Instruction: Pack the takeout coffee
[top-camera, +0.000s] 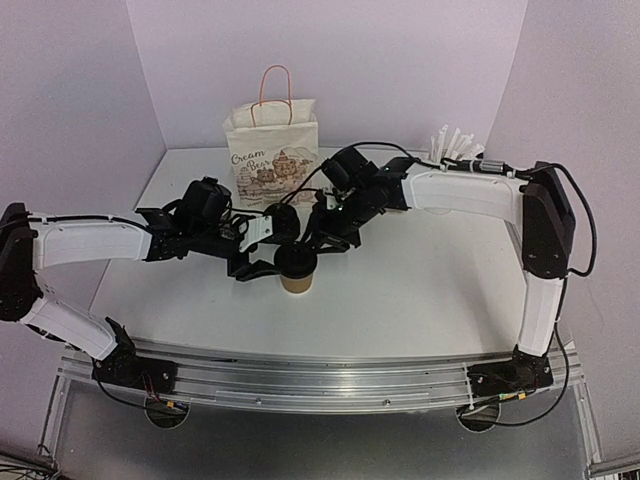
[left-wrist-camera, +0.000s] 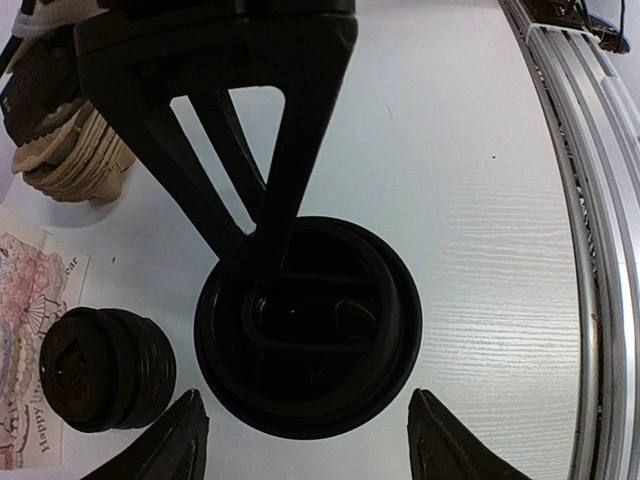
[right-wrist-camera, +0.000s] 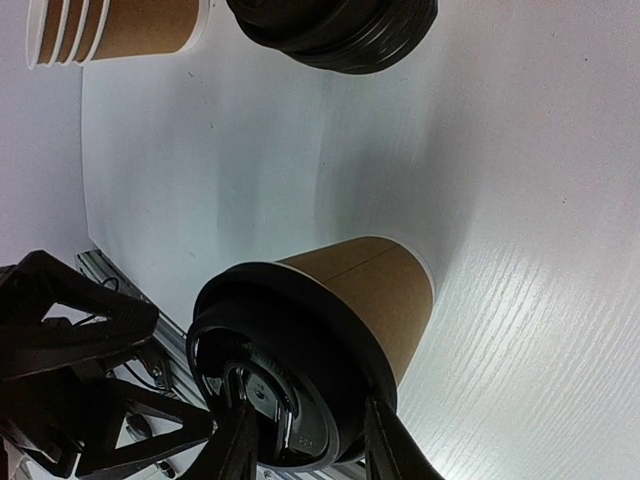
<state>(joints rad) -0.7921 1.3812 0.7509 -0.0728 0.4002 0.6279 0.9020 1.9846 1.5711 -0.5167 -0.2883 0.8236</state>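
From overhead the lidded coffee cup (top-camera: 297, 270) stands upright on the worktop (top-camera: 430, 290) in front of the paper bag (top-camera: 272, 150), both arms meeting over it. Only the wrist views show the grips: the left tool (left-wrist-camera: 303, 420) is spread wide, a fingertip either side of the black lid (left-wrist-camera: 310, 325), while the right tool (right-wrist-camera: 312, 435) has its fingers a little apart on the lid's top, and I cannot tell whether they pinch it. The worktop lies open to the right and toward the near rail (top-camera: 320, 362) — a stack of lids (left-wrist-camera: 105, 370) sits just beside the cup on the bag side, a stack of cups (right-wrist-camera: 110, 30) beyond.
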